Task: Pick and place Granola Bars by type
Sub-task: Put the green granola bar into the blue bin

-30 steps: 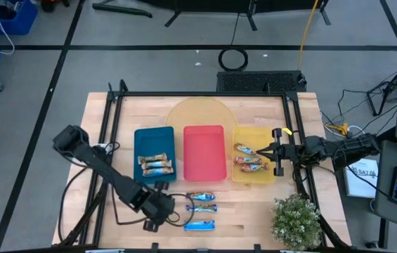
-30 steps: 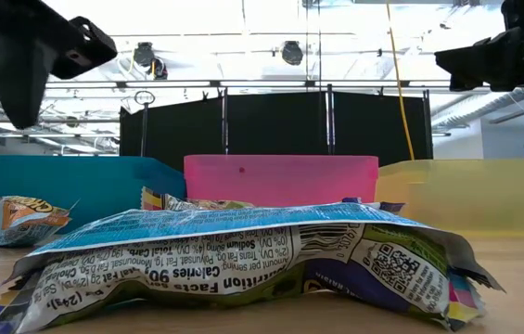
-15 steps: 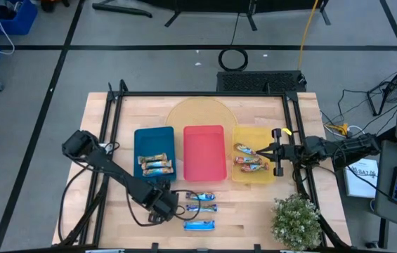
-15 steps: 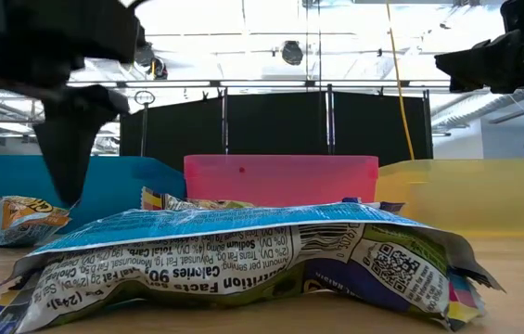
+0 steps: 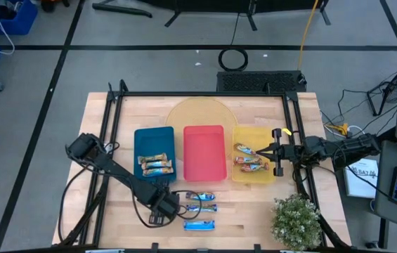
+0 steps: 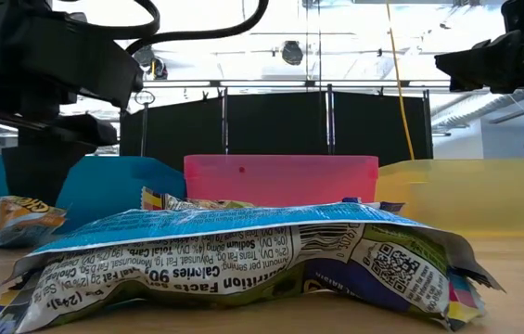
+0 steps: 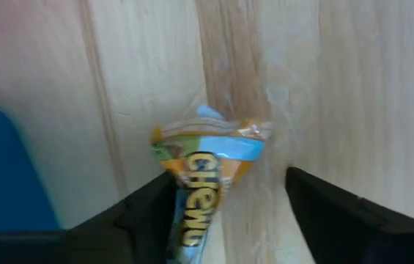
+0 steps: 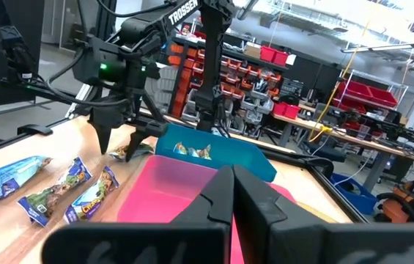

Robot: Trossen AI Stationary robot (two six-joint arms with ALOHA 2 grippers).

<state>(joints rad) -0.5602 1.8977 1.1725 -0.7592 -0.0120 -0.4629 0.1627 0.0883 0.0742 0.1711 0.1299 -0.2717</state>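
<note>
A tan-gold bar (image 7: 203, 158) lies flat on the table in front of the blue tray (image 5: 145, 137), with my left gripper (image 5: 161, 209) pointing down over it. The gripper is open, one finger on each side of the bar. Three blue-white bars (image 5: 201, 209) lie in a row just to its right; the nearest (image 6: 243, 260) fills the low view. Three tan-gold bars (image 5: 154, 164) lie in the blue tray and red-orange bars (image 5: 249, 159) in the yellow tray (image 5: 254, 137). The red tray (image 5: 205, 144) stands between them. My right gripper (image 5: 258, 151) waits, shut, level over the yellow tray.
A potted plant (image 5: 296, 219) stands at the table's near right corner. A pale round disc (image 5: 198, 112) lies behind the trays. Black frame rails (image 5: 114, 140) run along the table's left and right sides. Bare wood shows in front of the yellow tray.
My left gripper has come down toward the table and shifted slightly toward the blue-white bars, ending low over the tan-gold bar. The bars have not moved.
</note>
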